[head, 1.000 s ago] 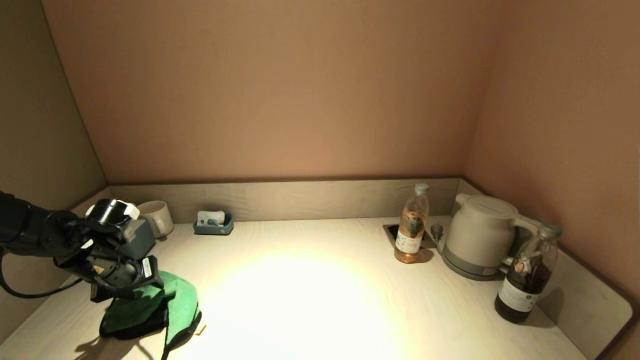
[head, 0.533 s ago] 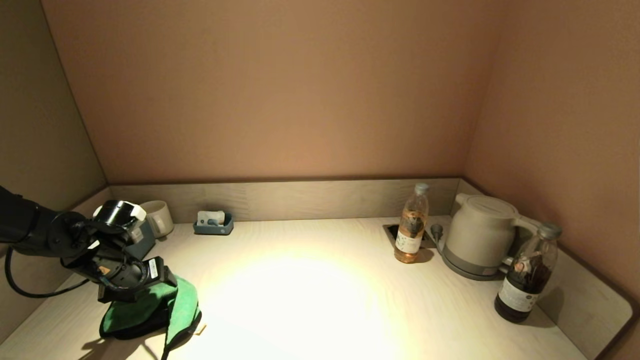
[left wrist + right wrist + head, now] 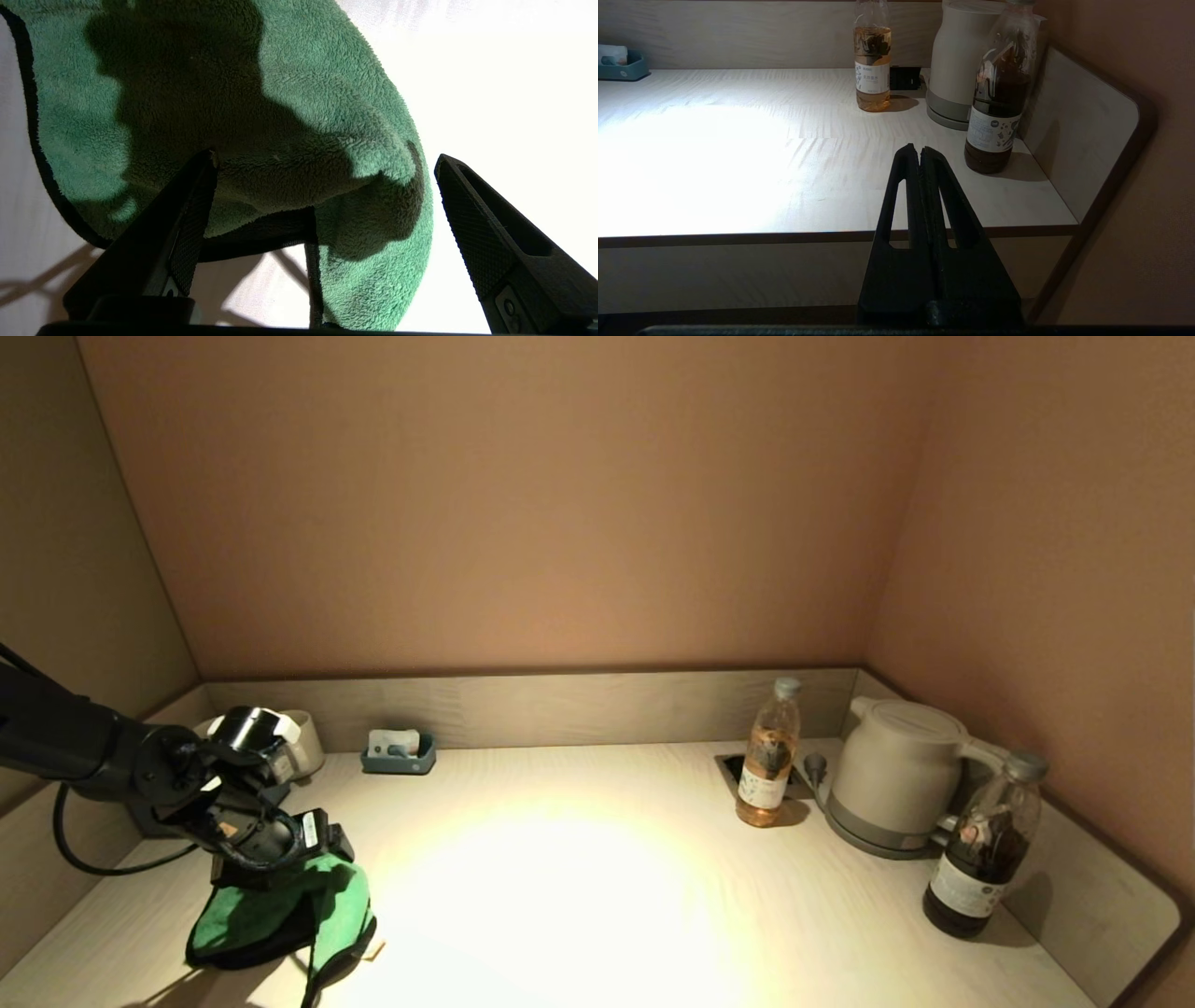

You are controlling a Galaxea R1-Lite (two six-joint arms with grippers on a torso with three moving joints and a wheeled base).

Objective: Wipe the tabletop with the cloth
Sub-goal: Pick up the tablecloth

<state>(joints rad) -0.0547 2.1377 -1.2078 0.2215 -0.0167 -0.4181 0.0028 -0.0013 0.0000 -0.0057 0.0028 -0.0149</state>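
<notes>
The green cloth (image 3: 271, 915) with black edging lies crumpled on the pale wood-grain tabletop (image 3: 579, 896) at the front left. My left gripper (image 3: 280, 851) hovers over the cloth's far end, pointing down. In the left wrist view the left gripper (image 3: 325, 156) is open, its fingers (image 3: 191, 219) spread on either side of a raised fold of the cloth (image 3: 299, 102), not clamping it. My right gripper (image 3: 920, 150) is shut and empty, parked in front of and higher than the table's front edge; it is out of the head view.
At the back right stand a tea bottle (image 3: 768, 767), a beige kettle (image 3: 896, 775) and a dark bottle (image 3: 985, 849), beside the socket cutout (image 3: 733, 765). A blue tray (image 3: 400, 753) and a white mug (image 3: 297, 739) sit along the back rim at the left.
My left gripper has moved right and slightly away from the front edge, over the cloth's far end. The cloth has kept its place and shape.
</notes>
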